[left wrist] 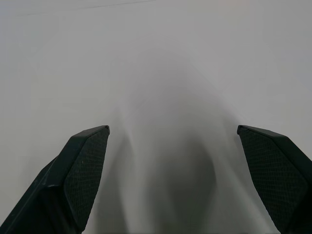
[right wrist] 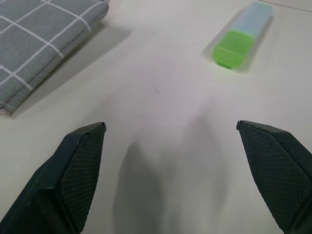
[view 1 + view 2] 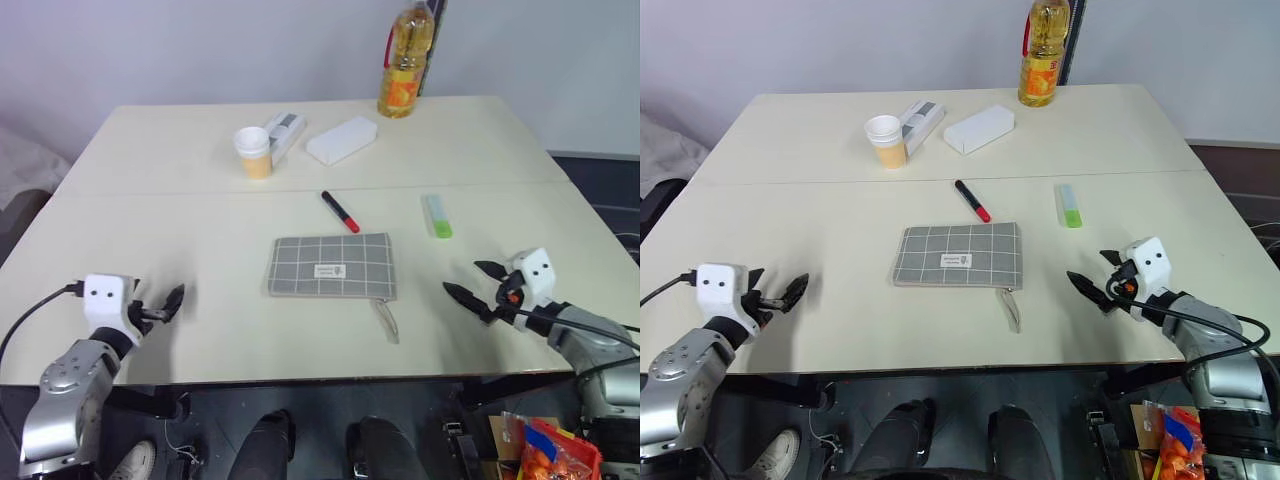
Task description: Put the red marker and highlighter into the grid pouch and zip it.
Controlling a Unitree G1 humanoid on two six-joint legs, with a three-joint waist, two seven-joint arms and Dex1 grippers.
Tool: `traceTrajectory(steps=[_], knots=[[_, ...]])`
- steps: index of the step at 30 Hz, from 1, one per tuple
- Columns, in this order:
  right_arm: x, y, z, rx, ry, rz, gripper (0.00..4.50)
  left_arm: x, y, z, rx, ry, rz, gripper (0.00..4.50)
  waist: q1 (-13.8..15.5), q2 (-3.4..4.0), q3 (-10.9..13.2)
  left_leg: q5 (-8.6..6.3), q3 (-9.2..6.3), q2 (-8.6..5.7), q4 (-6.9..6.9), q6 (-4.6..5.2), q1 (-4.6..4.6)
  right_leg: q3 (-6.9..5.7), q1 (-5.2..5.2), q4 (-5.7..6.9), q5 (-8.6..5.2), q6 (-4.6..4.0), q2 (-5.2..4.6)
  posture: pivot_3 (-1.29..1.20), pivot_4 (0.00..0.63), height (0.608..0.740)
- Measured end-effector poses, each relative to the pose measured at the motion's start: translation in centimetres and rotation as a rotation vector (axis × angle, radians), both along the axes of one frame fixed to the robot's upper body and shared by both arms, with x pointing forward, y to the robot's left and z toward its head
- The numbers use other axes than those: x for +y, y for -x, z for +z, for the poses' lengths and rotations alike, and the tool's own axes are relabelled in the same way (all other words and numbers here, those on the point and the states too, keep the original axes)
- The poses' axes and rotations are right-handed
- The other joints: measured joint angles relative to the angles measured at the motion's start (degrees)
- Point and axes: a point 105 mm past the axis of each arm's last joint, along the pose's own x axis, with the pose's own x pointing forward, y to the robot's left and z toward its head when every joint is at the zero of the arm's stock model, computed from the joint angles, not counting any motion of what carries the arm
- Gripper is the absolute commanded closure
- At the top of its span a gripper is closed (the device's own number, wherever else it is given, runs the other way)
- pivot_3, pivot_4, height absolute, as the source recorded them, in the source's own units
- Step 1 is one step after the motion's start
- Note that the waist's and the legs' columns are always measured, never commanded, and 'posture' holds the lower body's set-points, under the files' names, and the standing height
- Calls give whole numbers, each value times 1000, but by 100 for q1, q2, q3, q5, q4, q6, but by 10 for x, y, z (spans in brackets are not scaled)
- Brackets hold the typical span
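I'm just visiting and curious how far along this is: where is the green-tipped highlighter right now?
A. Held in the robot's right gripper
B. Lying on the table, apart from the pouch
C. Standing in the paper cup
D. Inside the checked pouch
B: the highlighter lies flat on the table, off to the right of the grid pouch, untouched.

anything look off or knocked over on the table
Nothing stands out. The paper cup and oil bottle stand upright; the red marker, highlighter and grid pouch lie flat and apart on the table.
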Motion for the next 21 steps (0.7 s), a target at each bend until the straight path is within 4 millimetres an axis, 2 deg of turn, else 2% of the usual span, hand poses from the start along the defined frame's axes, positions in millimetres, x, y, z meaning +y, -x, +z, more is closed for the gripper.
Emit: traceTrajectory(steps=[3, 4, 7, 11, 14, 16, 18, 21], knots=[[25, -1, 2, -5, -20, 64, 2384, -12, -2, -1, -15, 1, -35, 0, -2, 0, 0, 0, 0, 1, -1, 0, 0, 2, -2, 0, 1, 2, 1, 0, 150, 740], [34, -1, 3, -9, -25, 89, 3006, -15, -2, -2, -16, 0, -44, 0, -2, 0, 0, 0, 0, 1, -1, 0, 0, 3, -1, 0, 1, 2, 1, 0, 150, 740], [63, -5, 14, -48, -49, 143, 4478, -27, -3, -6, -13, -14, -94, 0, 0, 1, 0, 0, 1, 0, -1, 0, 0, 5, -3, 0, 1, 2, 1, 0, 150, 740], [102, -11, 37, -124, -62, 206, 4478, -41, -6, -5, -24, -51, -170, 0, 6, 1, 1, 0, -1, 0, -2, 0, 0, 5, -3, -1, 1, 2, 1, 0, 150, 740], [116, -17, 35, -126, -10, 199, 4478, -47, -12, 1, -48, -81, -209, 0, 11, 1, 1, 0, -1, -1, -2, 0, -1, 5, -3, -3, 1, 1, 0, 0, 150, 740], [122, -21, 25, -100, 32, 176, 4478, -45, -13, 0, -49, -107, -223, 0, 8, 0, 0, 0, 2, -3, -11, 0, -5, 10, -1, -25, 5, 9, -3, 0, 150, 740], [129, -31, 7, -34, 49, 129, 4478, -52, -22, 2, -59, -171, -290, 0, -3, -1, 0, 0, 2, -1, -11, 0, -5, 9, -3, -25, 12, 8, 2, 0, 150, 740], [134, -33, -12, 35, 59, 96, 4478, -59, -28, 8, -98, -246, -359, 0, -4, 3, 2, 0, 7, -1, -13, 0, -5, 15, -5, -25, 12, 9, 2, 0, 150, 740]])
